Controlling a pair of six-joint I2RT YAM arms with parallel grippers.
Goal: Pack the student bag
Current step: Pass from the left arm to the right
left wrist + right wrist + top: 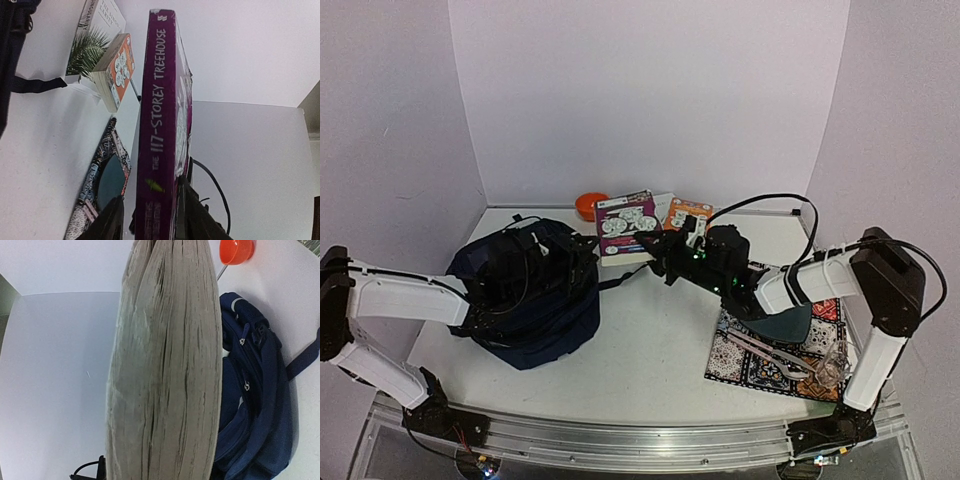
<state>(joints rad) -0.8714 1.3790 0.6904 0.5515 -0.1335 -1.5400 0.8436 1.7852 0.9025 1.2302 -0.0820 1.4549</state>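
Right gripper (665,247): the Treehouse book (165,370) hides its fingers from your wrist view.
Student bag (255,390): half hidden behind those pages, cropped below.
Orange bowl (236,250): cut by the top edge.
Left gripper (150,222): fingertips off-frame; grip unreadable.

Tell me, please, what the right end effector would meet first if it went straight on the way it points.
The right end effector would meet the page edge of the purple Treehouse book, which fills its wrist view dead ahead; depth is unclear. The navy backpack lies farther off.

"THE 117-STOREY TREEHOUSE": purple bk (162,125) spine
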